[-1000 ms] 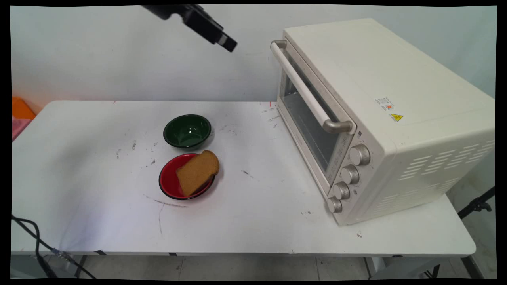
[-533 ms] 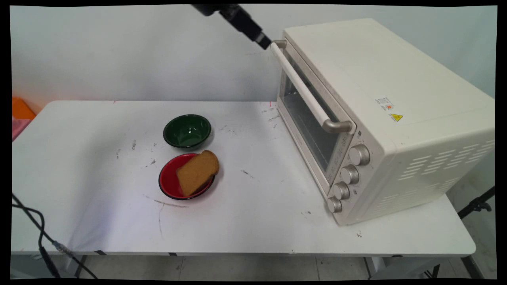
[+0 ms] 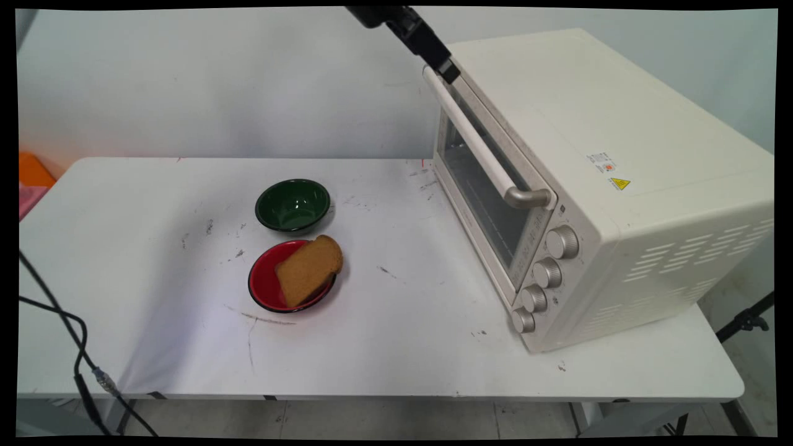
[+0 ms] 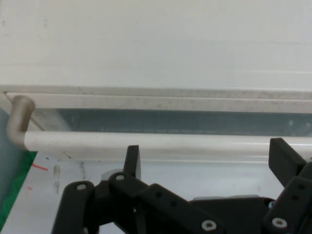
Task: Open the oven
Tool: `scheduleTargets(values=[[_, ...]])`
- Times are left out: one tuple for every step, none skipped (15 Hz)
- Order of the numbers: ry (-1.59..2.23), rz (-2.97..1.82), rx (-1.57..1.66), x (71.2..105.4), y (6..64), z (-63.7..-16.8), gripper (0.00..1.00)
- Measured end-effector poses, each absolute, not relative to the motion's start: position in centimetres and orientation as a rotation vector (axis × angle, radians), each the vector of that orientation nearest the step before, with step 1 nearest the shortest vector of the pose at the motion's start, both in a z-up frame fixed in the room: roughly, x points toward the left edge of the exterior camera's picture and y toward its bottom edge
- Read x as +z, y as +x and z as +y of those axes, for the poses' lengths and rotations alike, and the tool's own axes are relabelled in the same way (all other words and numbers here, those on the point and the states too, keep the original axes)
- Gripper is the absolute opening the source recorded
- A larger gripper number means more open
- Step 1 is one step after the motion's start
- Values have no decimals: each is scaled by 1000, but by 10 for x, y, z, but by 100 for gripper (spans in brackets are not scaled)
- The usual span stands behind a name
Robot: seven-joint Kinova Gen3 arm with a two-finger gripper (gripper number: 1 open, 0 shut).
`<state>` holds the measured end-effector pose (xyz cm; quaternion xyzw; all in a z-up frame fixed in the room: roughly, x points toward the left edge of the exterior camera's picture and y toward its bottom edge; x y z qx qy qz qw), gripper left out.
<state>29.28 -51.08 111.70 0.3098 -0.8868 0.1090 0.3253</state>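
So my pincer is up at the top far end of the toaster oven's door handle, right where the bar meets its far metal bracket. Most of my arm is cut off by the top of the main view, you only get the black end of it poking down.

From the hand view the fingers are spread wide apart, one on each side, with the white handle bar running across just past the tips. Nothing's clamped. Can't honestly tell whether a tip is touching the bar or just sitting a hair off it. The right finger is partly cut off by the frame edge too.

Oven door looks closed, glass is dark and I can only make out a rack inside from the main view. The oven sits on the right end of the desk, knobs at the near end of its front.

Well away toward the middle of the desk: a green bowl, and just in front of it a red bowl with a slice of brown bread leaning over its rim. A black cable hangs past the near left corner.
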Motion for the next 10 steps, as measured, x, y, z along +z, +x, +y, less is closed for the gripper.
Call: scheduleTargets(values=[[808, -2332, 283, 1115, 289, -515, 100], [806, -2338, 281, 1114, 286, -517, 100], [803, -2344, 278, 1113, 284, -519, 100], [800, -2351, 275, 1111, 281, -523, 100], [799, -2356, 272, 1109, 278, -525, 100], [799, -2360, 268, 1107, 276, -527, 100], [800, -2364, 264, 1104, 274, -529, 100], [801, -2366, 263, 1102, 272, -531, 100], [800, -2365, 261, 1100, 270, -534, 0], [796, -2360, 259, 1099, 267, -536, 0]])
